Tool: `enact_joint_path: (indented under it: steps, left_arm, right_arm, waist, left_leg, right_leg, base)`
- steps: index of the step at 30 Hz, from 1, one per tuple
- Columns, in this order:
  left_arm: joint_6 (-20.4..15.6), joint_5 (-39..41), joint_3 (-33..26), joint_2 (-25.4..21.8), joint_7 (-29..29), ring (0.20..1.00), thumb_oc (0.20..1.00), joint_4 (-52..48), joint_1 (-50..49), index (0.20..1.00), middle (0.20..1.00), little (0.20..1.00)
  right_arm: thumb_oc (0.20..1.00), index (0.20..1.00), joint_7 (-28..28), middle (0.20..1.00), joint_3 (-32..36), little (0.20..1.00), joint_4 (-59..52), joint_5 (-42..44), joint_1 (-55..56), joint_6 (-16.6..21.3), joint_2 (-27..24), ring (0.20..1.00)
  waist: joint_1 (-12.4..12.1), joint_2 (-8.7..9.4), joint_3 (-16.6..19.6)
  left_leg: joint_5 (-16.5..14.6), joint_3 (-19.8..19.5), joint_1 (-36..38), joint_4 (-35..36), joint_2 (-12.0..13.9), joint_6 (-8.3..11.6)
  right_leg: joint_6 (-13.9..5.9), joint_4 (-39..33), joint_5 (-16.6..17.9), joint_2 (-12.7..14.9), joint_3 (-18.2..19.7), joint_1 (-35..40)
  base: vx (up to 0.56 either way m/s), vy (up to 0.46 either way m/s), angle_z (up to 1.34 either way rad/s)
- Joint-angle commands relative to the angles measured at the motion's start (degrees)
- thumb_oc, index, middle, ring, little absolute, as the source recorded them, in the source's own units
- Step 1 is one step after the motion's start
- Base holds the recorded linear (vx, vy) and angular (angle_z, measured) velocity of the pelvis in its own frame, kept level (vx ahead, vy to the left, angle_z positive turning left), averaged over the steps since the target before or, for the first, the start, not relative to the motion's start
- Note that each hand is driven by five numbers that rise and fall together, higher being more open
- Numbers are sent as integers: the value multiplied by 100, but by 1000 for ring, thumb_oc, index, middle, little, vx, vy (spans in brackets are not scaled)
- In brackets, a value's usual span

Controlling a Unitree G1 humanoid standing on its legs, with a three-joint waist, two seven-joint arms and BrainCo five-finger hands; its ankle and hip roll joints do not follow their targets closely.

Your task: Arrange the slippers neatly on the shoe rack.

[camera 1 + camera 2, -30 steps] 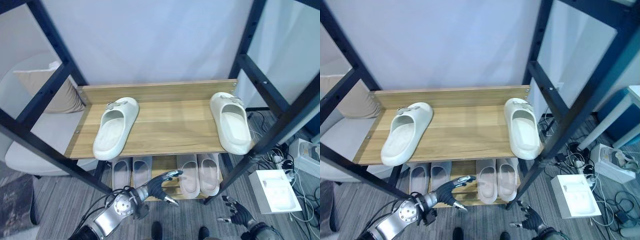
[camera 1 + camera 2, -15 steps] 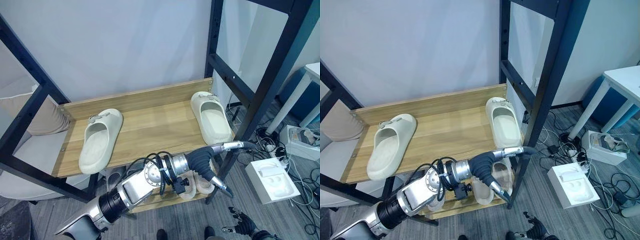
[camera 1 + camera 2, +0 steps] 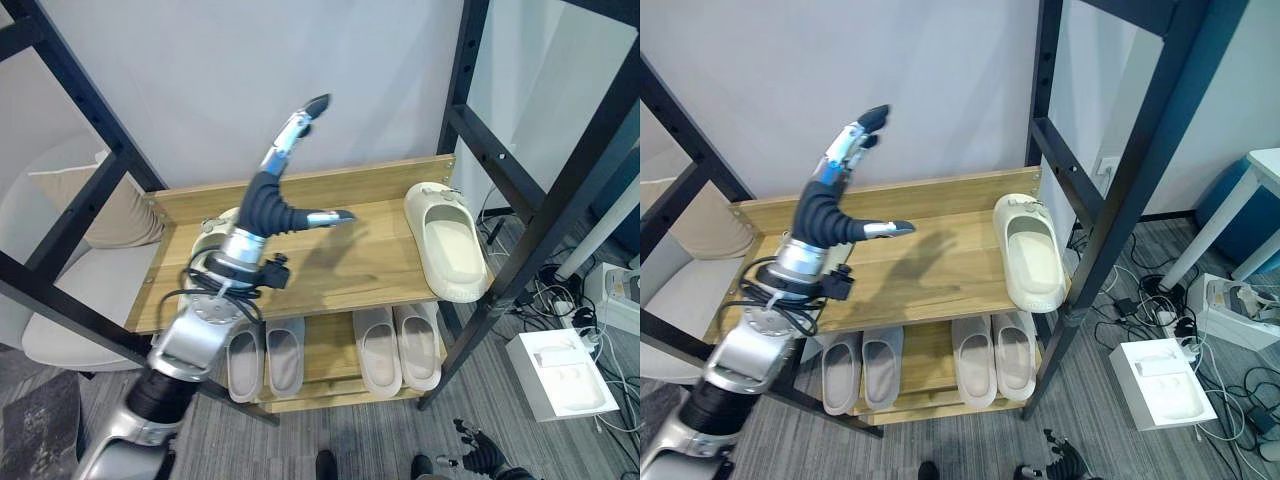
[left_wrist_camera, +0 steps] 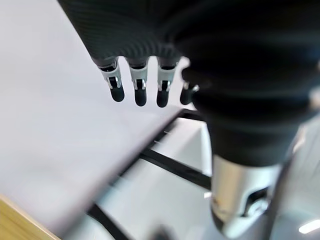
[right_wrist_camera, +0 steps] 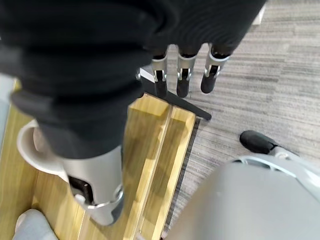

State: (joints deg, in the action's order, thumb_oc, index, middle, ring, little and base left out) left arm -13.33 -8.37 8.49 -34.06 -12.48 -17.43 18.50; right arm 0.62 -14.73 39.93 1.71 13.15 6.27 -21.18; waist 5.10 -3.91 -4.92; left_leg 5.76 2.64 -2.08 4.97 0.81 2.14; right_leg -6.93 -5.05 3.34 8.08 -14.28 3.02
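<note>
White wall stands behind a wooden shoe rack (image 3: 340, 275) with black posts. One cream slipper (image 3: 447, 240) lies at the right end of the top shelf, in the right middle of the picture. Its partner slipper (image 3: 208, 238) is at the left end, mostly hidden behind the left arm. Two grey pairs (image 3: 335, 350) sit side by side on the lower shelf.

The left hand (image 3: 285, 180) is up high over the middle of the top shelf, fingers straight and spread, thumb out, holding nothing. The right hand (image 3: 478, 455) hangs low in the bottom right, fingers loose, holding nothing.

The arm is right in front of the left slipper, so it might bump it off the shelf edge.
</note>
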Motion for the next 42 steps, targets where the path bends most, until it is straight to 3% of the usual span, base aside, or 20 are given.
enact_joint_path:
  steps: [1,6,11,15,20,26,31,38,40,42]
  left_arm:
    - [-142,-894,-618,-520,-448,1000,1000,47,12,1000,1000,1000]
    - [61,-1919,-1406,-1279,-762,1000,1000,309,-889,1000,1000,1000]
    - [224,-2441,-1536,-1496,-834,1000,1000,579,-1181,1000,1000,1000]
    - [344,-2767,-1251,-1381,-909,1000,1000,1003,-1153,1000,1000,1000]
    - [753,-3184,-809,-904,-1168,1000,1000,1866,-884,1000,1000,1000]
    - [1239,-3477,-434,-674,-1462,1000,1000,2951,-369,1000,1000,1000]
    - [1628,-3584,-25,-805,-1580,1000,1000,3954,385,1000,1000,1000]
    - [1801,-3666,528,-1115,-1432,1000,1000,4700,1260,1000,1000,1000]
    - [1800,-3650,691,-1227,-1338,818,818,4775,1513,818,818,818]
    - [1808,-3642,823,-1276,-1280,796,796,4833,1744,796,796,796]
  right_arm:
    - [1000,1000,26,1000,151,1000,-218,209,-207,226,141,1000]
    - [1000,1000,-48,1000,257,1000,-304,266,-102,250,43,1000]
    - [1000,1000,-104,1000,274,1000,-417,263,-46,247,-26,1000]
    - [1000,1000,-137,1000,222,1000,-455,320,-50,248,-43,1000]
    - [1000,1000,-121,1000,230,1000,-563,412,-45,262,-52,1000]
    - [1000,1000,-64,1000,244,1000,-668,488,-85,274,-116,1000]
    - [1000,1000,34,1000,289,1000,-747,564,-129,285,-207,1000]
    - [1000,1000,27,1000,325,1000,-810,646,-127,284,-304,1000]
    - [1000,1000,26,1000,322,1000,-826,667,-128,281,-313,1000]
    - [1000,1000,7,1000,309,1000,-839,688,-138,276,-309,1000]
  waist:
    - [-185,184,-42]
    - [-261,130,-54]
    - [-252,120,-54]
    - [-206,125,-74]
    - [-102,156,-102]
    - [54,170,-114]
    - [275,138,-136]
    - [445,78,-158]
    - [481,55,-165]
    - [505,38,-179]
  left_leg:
    - [-489,-27,453,3,68,198]
    - [-503,-67,468,3,64,213]
    - [-512,-80,463,3,78,220]
    - [-521,-73,457,3,91,220]
    - [-534,-23,449,3,113,220]
    - [-550,70,438,3,134,226]
    - [-553,219,373,3,144,234]
    - [-542,343,292,3,160,242]
    - [-539,365,271,3,159,245]
    - [-539,381,261,3,161,247]
  right_leg:
    - [-290,5,-101,140,-231,103]
    - [-272,5,-128,114,-233,113]
    - [-269,5,-144,98,-246,103]
    - [-255,5,-158,71,-213,77]
    - [-248,5,-176,41,-155,34]
    - [-246,5,-163,18,-61,-42]
    - [-257,5,-112,-1,103,-220]
    - [-273,5,-61,-14,252,-398]
    - [-279,5,-52,-17,278,-434]
    - [-276,5,-49,-19,300,-457]
  base:
    - [34,-7,8]
    - [22,-6,4]
    - [15,-7,4]
    - [0,0,0]
    - [0,0,0]
    - [10,-3,-4]
    - [15,5,-10]
    - [5,1,-3]
    - [11,-7,-9]
    - [19,-11,-14]
